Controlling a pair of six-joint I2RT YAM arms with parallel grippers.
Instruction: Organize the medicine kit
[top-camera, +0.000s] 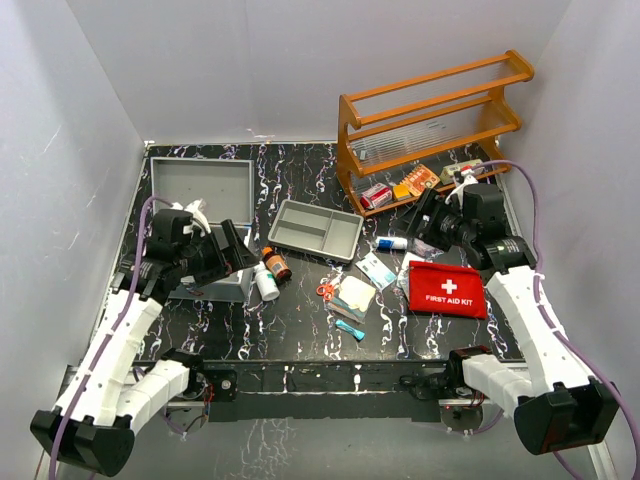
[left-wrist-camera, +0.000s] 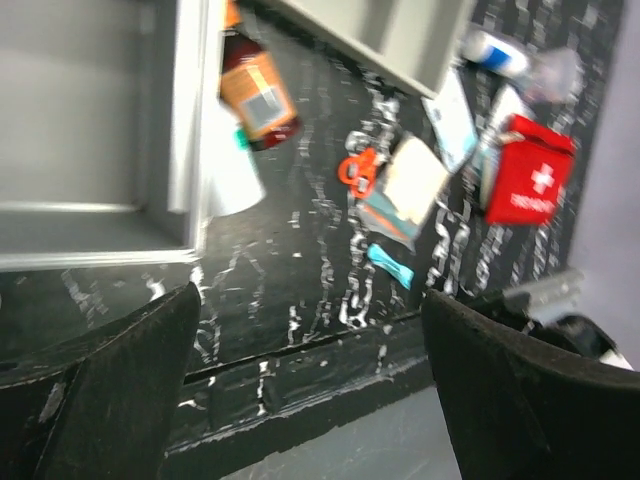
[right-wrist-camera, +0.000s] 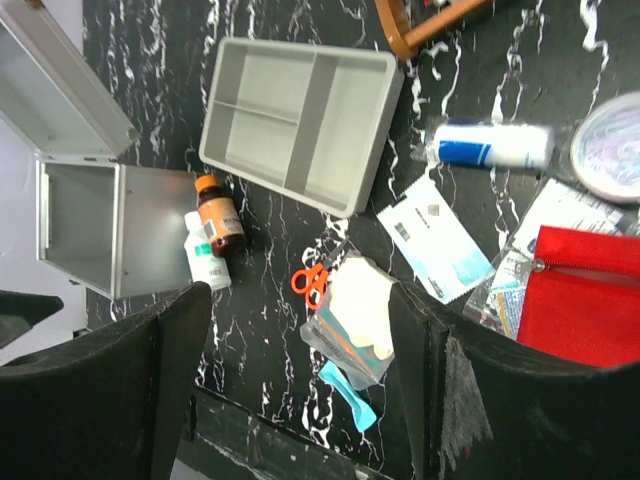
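Your left gripper (left-wrist-camera: 310, 315) hangs spread wide and empty by the medicine kit (top-camera: 200, 188), which sits lid-open on the table's left side; your right gripper (right-wrist-camera: 300, 300) is released too, grasping nothing, near the wooden rack (top-camera: 430, 110); an amber bottle (right-wrist-camera: 218, 212) lies just beside the kit.

White arms (top-camera: 110, 360), lilac cables (top-camera: 536, 230); left claw (left-wrist-camera: 310, 300) and right claw (right-wrist-camera: 300, 290) black.
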